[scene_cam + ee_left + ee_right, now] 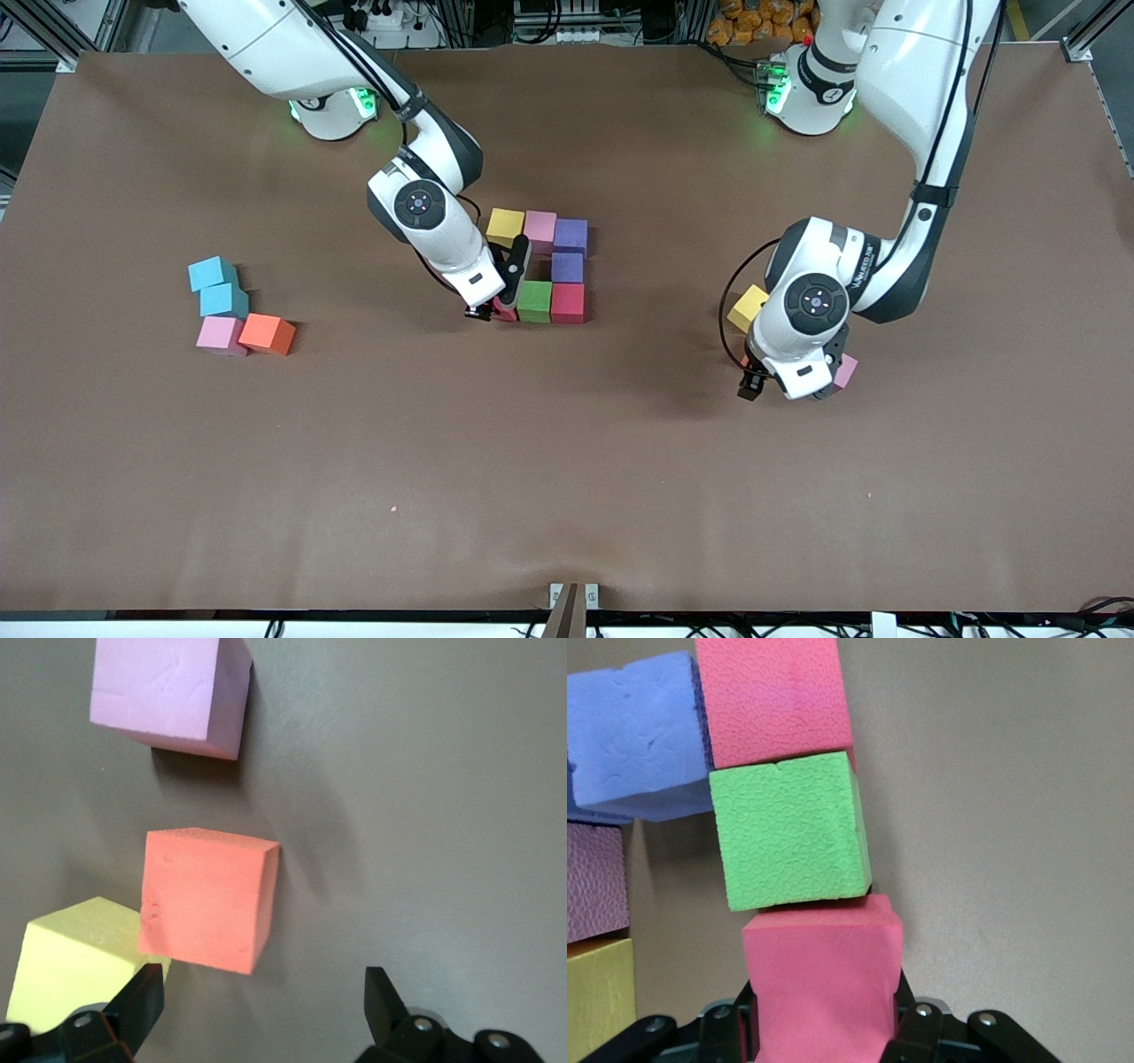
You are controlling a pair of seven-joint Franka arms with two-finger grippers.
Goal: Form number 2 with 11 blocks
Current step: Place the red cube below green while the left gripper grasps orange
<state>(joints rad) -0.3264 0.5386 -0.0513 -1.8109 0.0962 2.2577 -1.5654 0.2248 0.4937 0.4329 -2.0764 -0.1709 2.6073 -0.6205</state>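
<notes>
We noted the right gripper (501, 309) clamping a red cube (822, 979) against the green cube (534, 300), extending the 2's middle row; the left gripper (259, 1005) hung open over an orange cube (208, 899).

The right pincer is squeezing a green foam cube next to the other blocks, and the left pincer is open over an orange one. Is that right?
Not quite. The cube squeezed in the right pincer is a red foam cube, not green; the green foam cube sits on the table touching it, as the right wrist view shows. The rest holds: the left pincer is open over the orange foam cube.
</notes>
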